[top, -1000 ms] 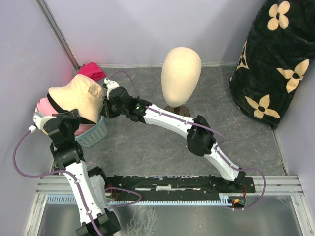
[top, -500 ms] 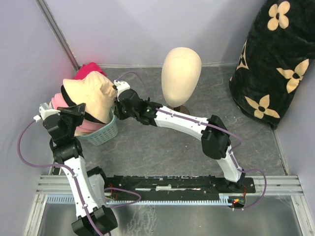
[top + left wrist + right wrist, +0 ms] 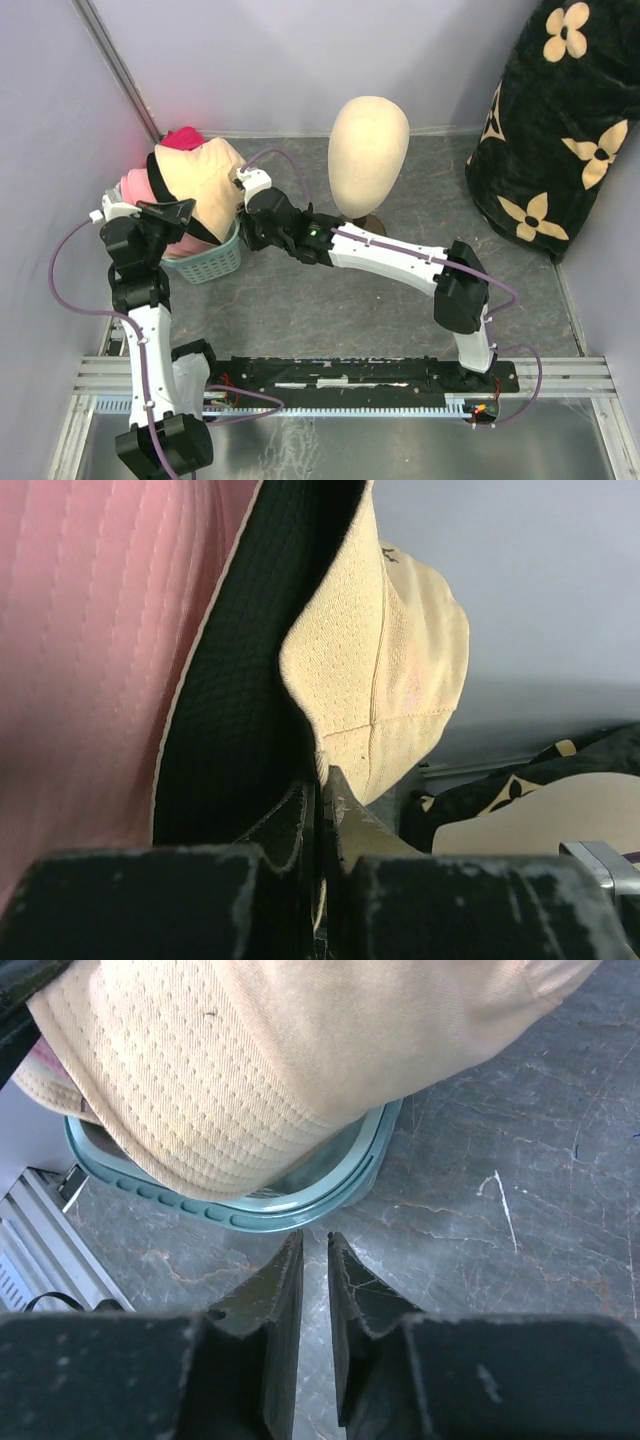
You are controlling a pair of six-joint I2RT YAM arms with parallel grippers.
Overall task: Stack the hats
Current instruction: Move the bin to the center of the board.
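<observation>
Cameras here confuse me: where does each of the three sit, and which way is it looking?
Top external: fixed above and behind the arms, looking down on the table; both arms show, with the beige hat, basket and mannequin head.
Left wrist: rides the left arm, looking along the left gripper, shut on the beige hat's brim; pink hat beside.
Right wrist: rides the right arm, looking down past the right gripper, slightly open and empty, at the basket rim.
Shared: all three show the beige hat.

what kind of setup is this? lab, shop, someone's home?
Probably a robot test cell: plain lilac partition walls around a grey tabletop, an aluminium rail at its near edge, a mannequin head as prop.
</observation>
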